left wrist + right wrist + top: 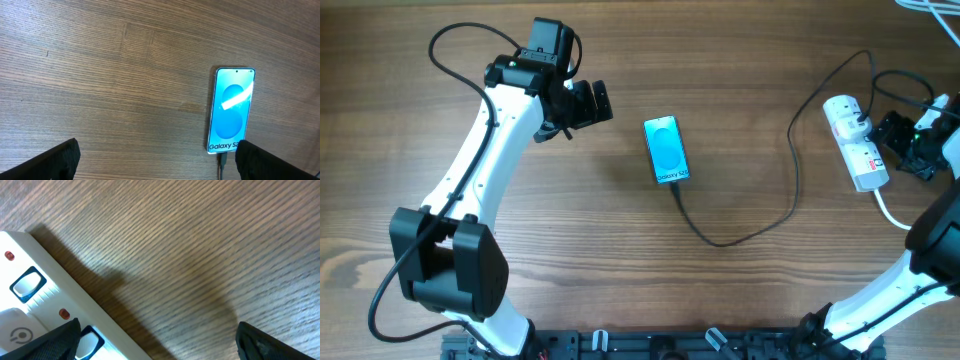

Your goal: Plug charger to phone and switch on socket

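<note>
The phone (pixel 667 150) lies flat mid-table with its cyan screen up; it also shows in the left wrist view (pixel 231 111). The charger cable (pixel 760 225) runs from the phone's near end, where its connector (pixel 223 160) sits at the port, in a loop across to the socket (pixel 855 143) at the right. The socket's white body with rocker switches and red marks fills the lower left of the right wrist view (pixel 30 287). My left gripper (pixel 588 103) is open and empty, left of the phone. My right gripper (pixel 903 142) is open, just right of the socket, one finger over a switch.
A thick white cord (pixel 890 212) leaves the socket's near end toward the right arm. Dark arm cables loop at the far left (pixel 455 45) and far right. Bare wood table lies between the phone and the socket.
</note>
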Robot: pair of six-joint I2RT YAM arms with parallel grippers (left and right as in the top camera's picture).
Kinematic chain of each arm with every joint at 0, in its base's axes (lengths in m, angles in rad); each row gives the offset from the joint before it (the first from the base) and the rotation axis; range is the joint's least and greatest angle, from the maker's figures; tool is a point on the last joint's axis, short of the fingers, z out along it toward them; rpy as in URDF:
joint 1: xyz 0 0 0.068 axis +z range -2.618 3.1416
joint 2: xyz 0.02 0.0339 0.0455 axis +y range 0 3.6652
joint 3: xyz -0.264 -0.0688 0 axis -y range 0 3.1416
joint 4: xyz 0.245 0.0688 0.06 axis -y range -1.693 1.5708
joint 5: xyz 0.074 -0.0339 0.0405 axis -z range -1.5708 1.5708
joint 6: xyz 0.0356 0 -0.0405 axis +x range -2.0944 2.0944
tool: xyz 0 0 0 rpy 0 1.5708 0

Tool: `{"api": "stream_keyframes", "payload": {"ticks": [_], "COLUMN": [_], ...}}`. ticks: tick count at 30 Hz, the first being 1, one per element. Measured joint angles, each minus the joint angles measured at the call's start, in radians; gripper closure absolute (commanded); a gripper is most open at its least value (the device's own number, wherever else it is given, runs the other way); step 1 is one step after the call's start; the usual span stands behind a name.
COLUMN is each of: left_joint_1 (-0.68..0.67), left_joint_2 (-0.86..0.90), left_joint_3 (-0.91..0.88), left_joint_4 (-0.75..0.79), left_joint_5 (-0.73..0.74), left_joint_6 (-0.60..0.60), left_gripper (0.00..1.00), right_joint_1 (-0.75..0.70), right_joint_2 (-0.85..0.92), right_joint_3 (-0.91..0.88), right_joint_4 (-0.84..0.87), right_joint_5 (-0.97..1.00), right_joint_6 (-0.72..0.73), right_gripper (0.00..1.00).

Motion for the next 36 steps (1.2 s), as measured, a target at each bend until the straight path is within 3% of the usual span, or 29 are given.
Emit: {"api": "stream_keyframes", "payload": {"ticks": [10, 16, 31, 36], "left_joint_1": [0.000, 0.000, 0.000, 0.000], "left_joint_2": [0.000, 0.000, 0.000, 0.000], "left_joint_3": [0.000, 0.000, 0.000, 0.000], "left_joint_4": [0.000, 0.000, 0.000, 0.000], "left_joint_5": [0.000, 0.000, 0.000, 0.000], "left_joint_6": [0.000, 0.000, 0.000, 0.000], "left_gripper": [0.00, 0.00, 0.00, 0.00], "right_joint_1": [-0.001, -0.001, 0.049, 0.058], "right_joint_2": [0.000, 0.000, 0.034, 0.034], "right_joint_3": [0.072, 0.126, 0.126, 0.126], "right_joint_4": [-0.180, -0.246, -0.209, -0.199], "right_joint_5": [-0.003, -0.008, 0.026, 0.064], "right_joint_6": [0.011, 0.023, 0.023, 0.013], "right_gripper": [0.32, 0.30, 0.25, 0.10]}}
